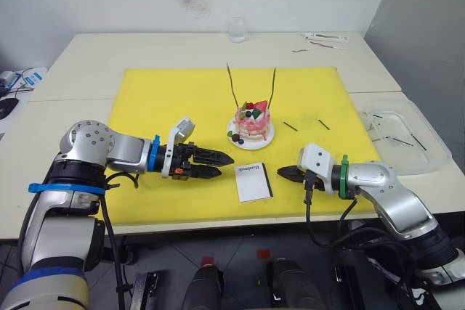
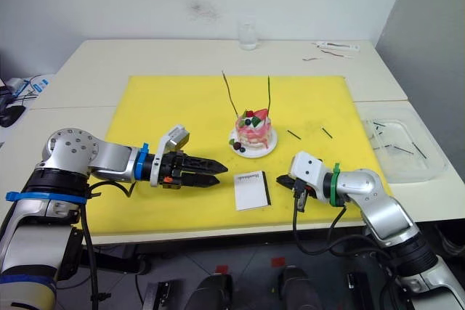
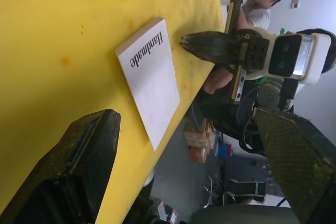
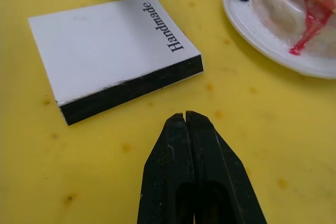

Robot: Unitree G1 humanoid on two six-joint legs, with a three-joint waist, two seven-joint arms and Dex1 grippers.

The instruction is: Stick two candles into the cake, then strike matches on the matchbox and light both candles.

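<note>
While flat on yellow foam mat [image 1: 174,99], boxy white matchbox [image 1: 253,181], black-edged

The two head views look forward and down from above the table's [image 1: 87,56] near edge, taking in the whole yellow mat [image 1: 167,99], and differ by only a slight sideways shift. The left wrist view sits low and close over the mat, facing across it toward the right gripper [image 3: 202,45], with the matchbox [image 3: 149,80] between. The right wrist view looks down from very near at the same matchbox [image 4: 113,53] and the plate's [image 4: 273,51] rim, so both wrist views share the matchbox.
</note>
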